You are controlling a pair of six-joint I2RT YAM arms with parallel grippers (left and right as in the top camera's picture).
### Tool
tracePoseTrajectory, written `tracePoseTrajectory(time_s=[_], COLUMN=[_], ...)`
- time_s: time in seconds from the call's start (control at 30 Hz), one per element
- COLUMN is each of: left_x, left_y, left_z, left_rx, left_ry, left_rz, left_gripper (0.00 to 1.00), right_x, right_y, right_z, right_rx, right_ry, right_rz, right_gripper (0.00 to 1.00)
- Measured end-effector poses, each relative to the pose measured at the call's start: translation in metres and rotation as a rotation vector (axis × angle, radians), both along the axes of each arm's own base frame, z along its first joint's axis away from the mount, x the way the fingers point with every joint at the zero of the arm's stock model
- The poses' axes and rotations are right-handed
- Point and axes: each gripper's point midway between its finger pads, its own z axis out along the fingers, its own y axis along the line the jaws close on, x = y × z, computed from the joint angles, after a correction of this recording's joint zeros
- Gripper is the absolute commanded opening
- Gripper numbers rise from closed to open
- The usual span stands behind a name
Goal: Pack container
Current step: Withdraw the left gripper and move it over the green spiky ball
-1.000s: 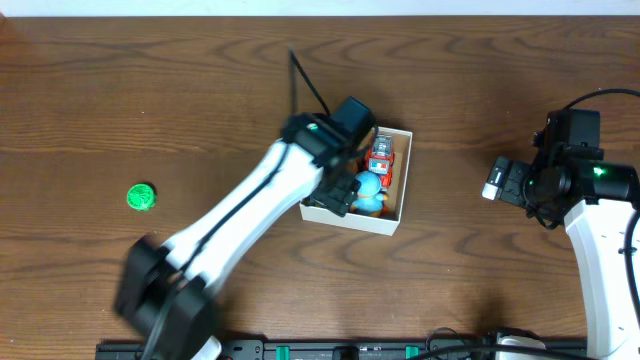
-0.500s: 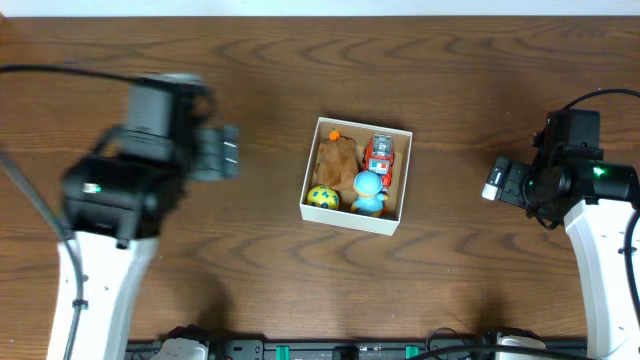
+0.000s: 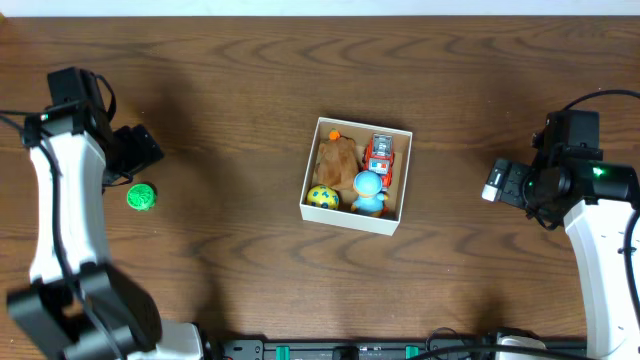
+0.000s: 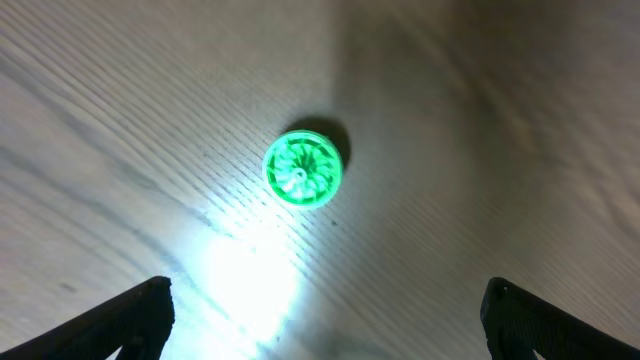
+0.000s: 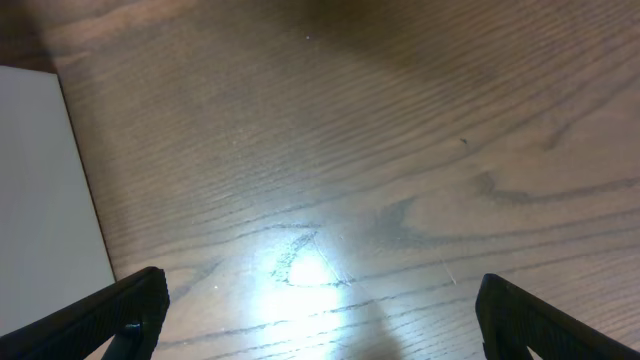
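The container (image 3: 403, 217), a small white cardboard box with a tan inside, sits mid-table and holds a brown plush (image 3: 337, 157), a red toy (image 3: 379, 153), a blue figure (image 3: 369, 190) and a yellow-blue ball (image 3: 322, 196). A round green toy (image 3: 141, 196) lies on the table at the left; it also shows in the left wrist view (image 4: 303, 169). My left gripper (image 3: 140, 150) is open and empty, just above and beside the green toy. My right gripper (image 3: 497, 181) is open and empty, right of the container, whose white wall shows in the right wrist view (image 5: 45, 180).
The dark wooden table (image 3: 230, 80) runs across the whole view. A black rail (image 3: 350, 350) lies along the front edge. The arm bases stand at the front left and front right.
My left arm has swung from over the container far to the left and now hangs by the green toy. The right arm has not moved.
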Motion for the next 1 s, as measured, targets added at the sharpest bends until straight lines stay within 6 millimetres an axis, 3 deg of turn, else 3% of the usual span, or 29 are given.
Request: tracePoseTrajectory(time_s=[0.2,0.43,0.77,1.0], left_x=[0.007,0.012,0.017,0.017], left_y=[0.021,0.025,0.015,0.012], left_z=[-0.047,-0.079,-0.114,-0.117], left_rx=[-0.042,-0.068,-0.149,-0.168], left_ry=[0.069,0.111,0.147,0.147], left_rz=[0.058,0.066,0.037,0.034], left_gripper=[0.98,0.98,0.98,0.98], right_x=[-0.003,-0.002,-0.002,-0.002], right_y=[0.0,0.0,0.0,0.0], right_z=[-0.004,-0.005,-0.006,-0.006], right_rx=[0.001,0.001,0.001,0.0], right_ry=[0.013,0.012,0.017,0.018], right_rz=[0.0,0.001,0.004,0.008], right_gripper=[0.99,0.99,0.99,0.99])
